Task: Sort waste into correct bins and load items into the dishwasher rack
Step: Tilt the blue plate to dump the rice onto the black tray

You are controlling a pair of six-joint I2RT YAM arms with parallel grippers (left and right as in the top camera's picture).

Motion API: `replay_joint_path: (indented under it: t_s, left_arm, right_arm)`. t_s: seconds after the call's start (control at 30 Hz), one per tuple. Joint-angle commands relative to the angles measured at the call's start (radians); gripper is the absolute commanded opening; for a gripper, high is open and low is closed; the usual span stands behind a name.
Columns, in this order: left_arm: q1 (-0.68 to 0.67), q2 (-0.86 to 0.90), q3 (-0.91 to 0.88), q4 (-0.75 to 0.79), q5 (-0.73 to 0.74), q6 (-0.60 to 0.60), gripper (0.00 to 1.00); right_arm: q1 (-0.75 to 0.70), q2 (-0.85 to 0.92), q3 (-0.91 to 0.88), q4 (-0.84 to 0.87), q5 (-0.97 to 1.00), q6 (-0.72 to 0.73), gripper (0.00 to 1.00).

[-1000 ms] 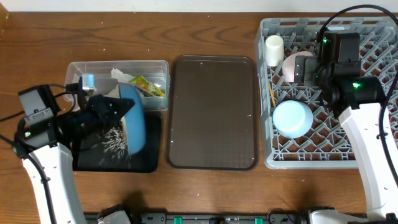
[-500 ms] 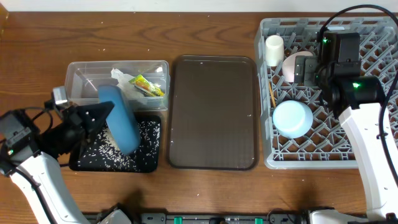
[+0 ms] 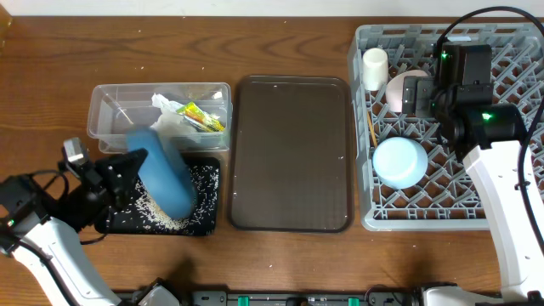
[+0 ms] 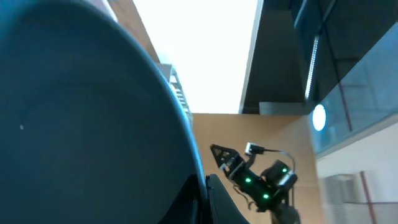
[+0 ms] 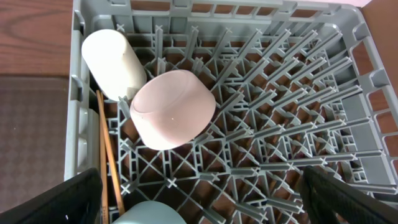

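Observation:
My left gripper (image 3: 129,167) is shut on the rim of the large dark-blue bowl (image 3: 166,180) and holds it tipped on edge over the black tray (image 3: 202,225), where white rice scraps (image 3: 155,218) lie. In the left wrist view the bowl (image 4: 81,124) fills the left side, with its rim pinched in my gripper (image 4: 205,200). The clear tub (image 3: 109,109) holds the white napkin (image 3: 166,115) and the yellow-green wrapper (image 3: 202,117). My right gripper (image 5: 202,205) is open and empty above the grey rack (image 5: 280,124). The rack holds the white cup (image 5: 112,62), pink bowl (image 5: 174,109), light-blue bowl (image 3: 399,161) and chopsticks (image 5: 109,155).
The brown serving tray (image 3: 291,153) lies between the bins and the rack (image 3: 510,51). The right arm (image 3: 489,161) hangs over the rack's middle. The wooden table (image 3: 280,47) runs behind everything.
My left arm has drawn back toward the front left with the dark-blue bowl, which is still over the black tray. More rice lies in the tray. The right arm has not moved.

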Motion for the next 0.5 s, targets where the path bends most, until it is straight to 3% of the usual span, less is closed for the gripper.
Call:
replay_joint_path:
  t_s: [0.0,0.47]
  left_arm:
    - [0.005,-0.024,0.003,0.018,0.049,0.059,0.06]
    - [0.004,-0.015,0.003,0.065,0.049,0.042,0.06]
  right_arm:
    - [-0.003,0.004,0.008,-0.001,0.003,0.006,0.99]
    - [-0.003,0.004,0.008,-0.001,0.003,0.007,0.99]
